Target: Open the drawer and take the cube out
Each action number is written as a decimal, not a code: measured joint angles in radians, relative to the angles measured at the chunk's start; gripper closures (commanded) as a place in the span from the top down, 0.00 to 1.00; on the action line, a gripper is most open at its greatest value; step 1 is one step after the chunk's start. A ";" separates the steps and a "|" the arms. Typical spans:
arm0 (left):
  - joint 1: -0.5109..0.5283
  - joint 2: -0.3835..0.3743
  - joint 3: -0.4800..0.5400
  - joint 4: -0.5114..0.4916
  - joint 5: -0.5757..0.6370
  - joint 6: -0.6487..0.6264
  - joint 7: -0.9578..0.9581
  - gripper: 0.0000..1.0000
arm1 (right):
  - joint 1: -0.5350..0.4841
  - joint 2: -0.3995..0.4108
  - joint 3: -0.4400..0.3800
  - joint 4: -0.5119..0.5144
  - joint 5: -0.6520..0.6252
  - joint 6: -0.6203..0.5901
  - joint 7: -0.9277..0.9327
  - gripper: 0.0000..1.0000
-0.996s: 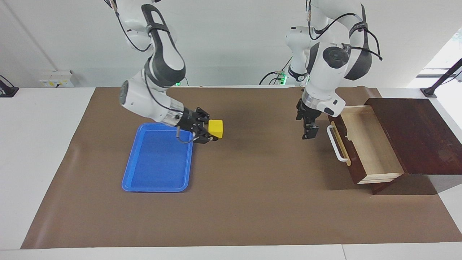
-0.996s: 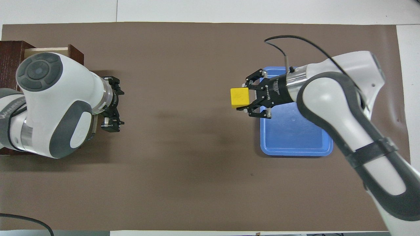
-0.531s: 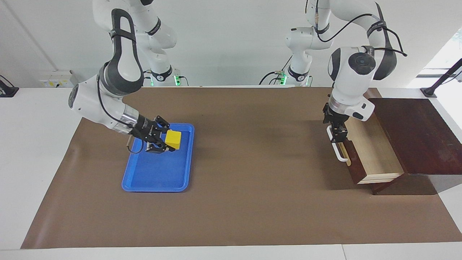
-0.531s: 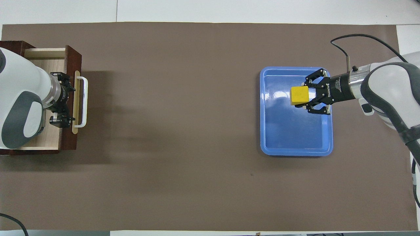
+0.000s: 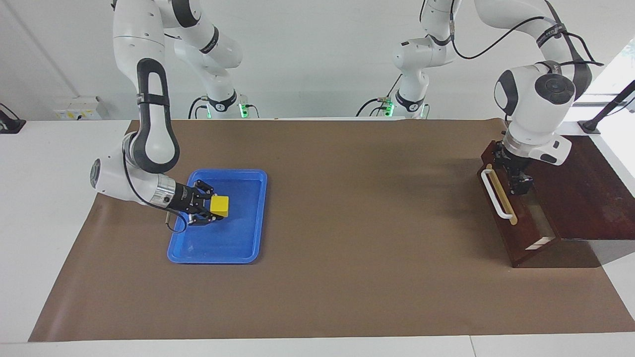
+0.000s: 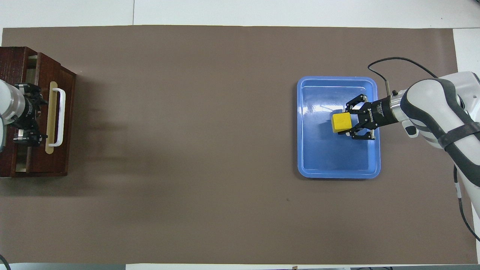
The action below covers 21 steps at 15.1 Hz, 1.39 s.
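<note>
Cube (image 5: 220, 206) carried over blue tray (image 5: 250, 218), right gripper (image 5: 207, 210) fingers clamped on it; left gripper (image 5: 521, 187), fingers spread, has pushed drawer (image 5: 511, 223) nearly shut.

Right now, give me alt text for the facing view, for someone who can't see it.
The right gripper, shut on a yellow cube, is over a blue tray on a brown-covered table. At the left arm's end, the open left gripper is over a dark wooden drawer with a white handle, only slightly open.
</note>
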<state>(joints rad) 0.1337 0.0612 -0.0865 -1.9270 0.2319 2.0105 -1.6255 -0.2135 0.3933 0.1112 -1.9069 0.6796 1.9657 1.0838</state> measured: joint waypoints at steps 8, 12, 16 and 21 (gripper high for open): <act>0.047 -0.002 -0.008 0.001 0.001 0.008 0.096 1.00 | 0.067 0.071 0.010 0.087 0.018 0.045 0.017 0.00; 0.046 -0.025 -0.017 0.016 -0.054 -0.003 0.214 1.00 | 0.075 0.131 0.010 0.167 0.036 0.043 0.017 0.00; 0.027 -0.062 -0.033 0.088 -0.130 -0.183 0.659 1.00 | 0.076 0.160 0.010 0.195 0.041 0.041 0.013 0.00; -0.032 -0.083 -0.042 0.168 -0.136 -0.407 1.083 1.00 | 0.077 0.175 0.011 0.197 0.041 0.041 -0.013 0.00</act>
<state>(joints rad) 0.1017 -0.0221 -0.1284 -1.7590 0.0961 1.6033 -0.5429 -0.1365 0.5682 0.1217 -1.7102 0.7209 2.0066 1.0711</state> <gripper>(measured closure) 0.000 0.449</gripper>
